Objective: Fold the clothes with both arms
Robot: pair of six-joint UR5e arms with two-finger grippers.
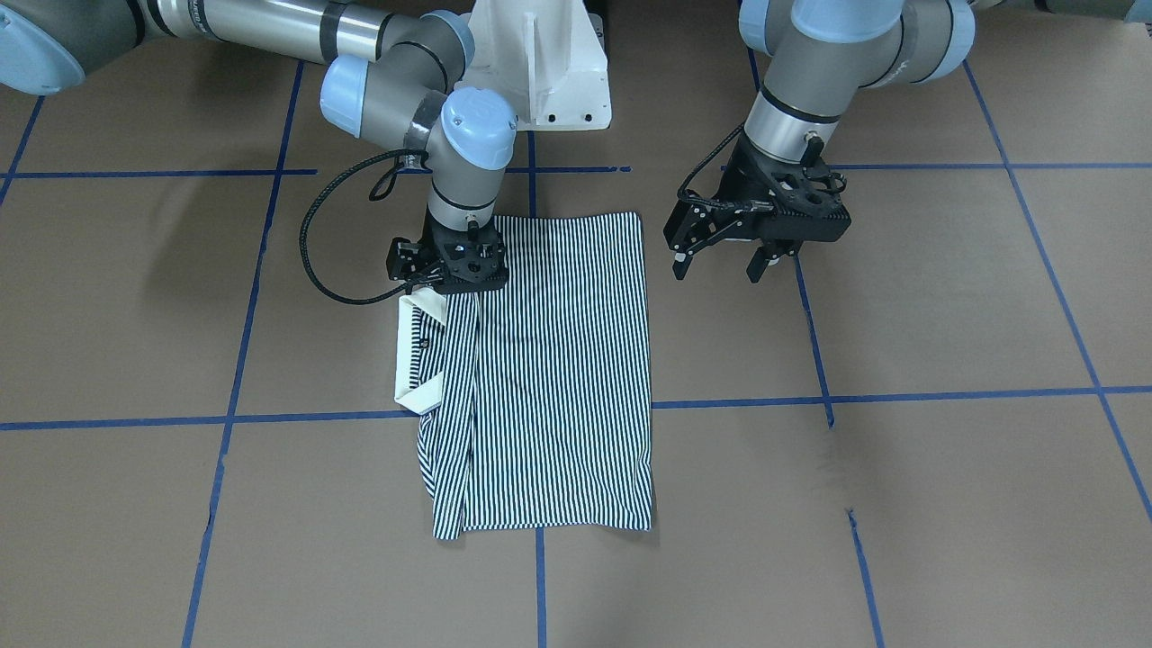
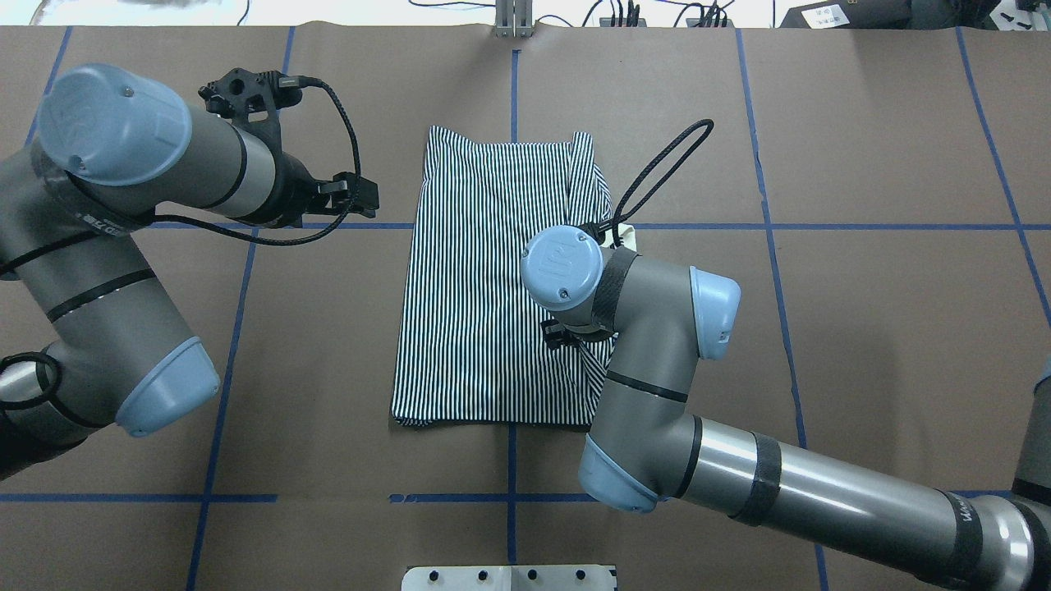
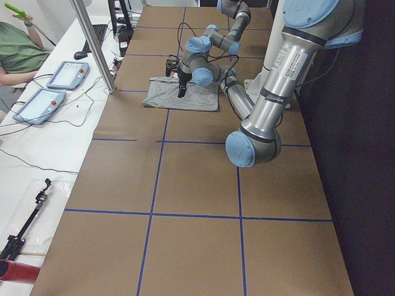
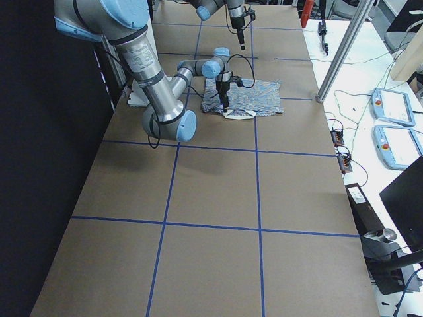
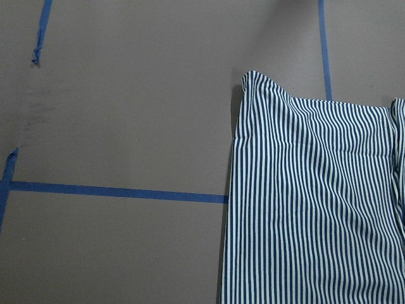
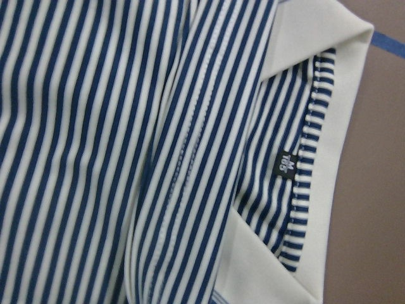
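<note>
Fig. Two-arm folding cell, fixed and wrist views.

(a) Polo shirt (image 1: pixel 558 360): navy/white stripes, lying flat on the brown surface (image 1: pixel 900 315) at centre of the front-facing frame. It is folded to a tall rectangle with the sides turned in. The cream collar (image 1: pixel 409 360) sticks out at the rectangle's left edge, approx. mid-height. In the overhead view the shirt (image 2: pixel 484 304) is also at centre frame and straddles a blue tape line (image 2: pixel 862 226).

(b) Right gripper (image 1: pixel 445 270): points straight down over the shirt's upper-left part, at the collar's top end. Its wrist cam is close on the striped fabric (image 6: pixel 95 126), the open collar (image 6: pixel 329 114) and a small dark neck label (image 6: pixel 286 166). No fingers show there, and the gripper body covers them in the fixed views, so whether they are apart or pinching fabric cannot be told. A black cable (image 1: pixel 310 234) loops off this wrist to the left.

(c) Left gripper (image 1: pixel 718 267): right of the shirt's upper-right corner in the front-facing frame, clear of the fabric. Its fingers (image 1: pixel 756 264) are spread apart with nothing between them. Its wrist cam shows the shirt (image 5: pixel 316 209) at lower right and bare surface elsewhere.
</note>
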